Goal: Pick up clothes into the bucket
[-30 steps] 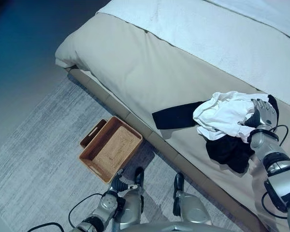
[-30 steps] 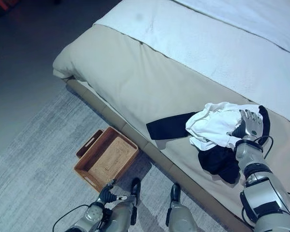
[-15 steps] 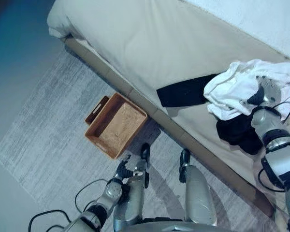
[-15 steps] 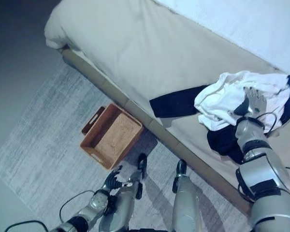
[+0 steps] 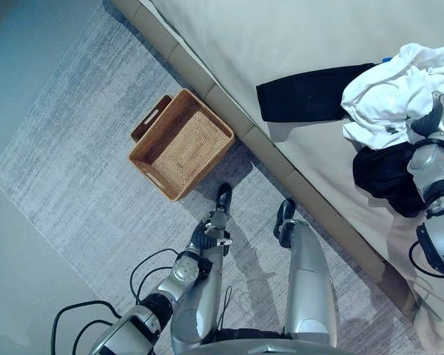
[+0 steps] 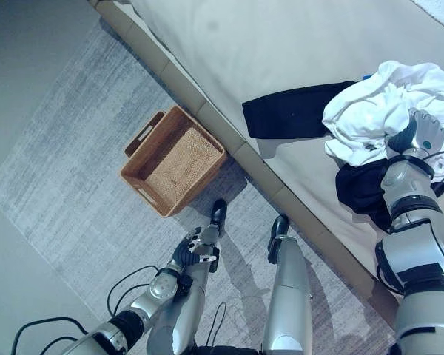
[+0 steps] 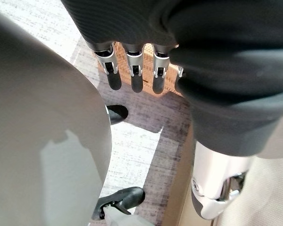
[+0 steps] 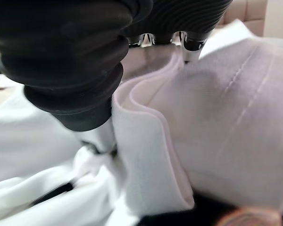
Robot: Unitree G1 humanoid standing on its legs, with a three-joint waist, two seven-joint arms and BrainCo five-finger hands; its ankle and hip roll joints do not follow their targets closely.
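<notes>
One woven rectangular basket (image 5: 181, 143); crumpled white garment (image 5: 388, 92).

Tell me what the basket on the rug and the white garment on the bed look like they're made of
The basket looks like woven wicker or rattan: warm brown, matte, with a fine weave showing on its floor and cut-out handles. The white garment looks like soft cotton-type cloth, matte, crumpling into loose folds, with a stitched hem seen close in the right wrist view. The exact fibre cannot be told.
</notes>
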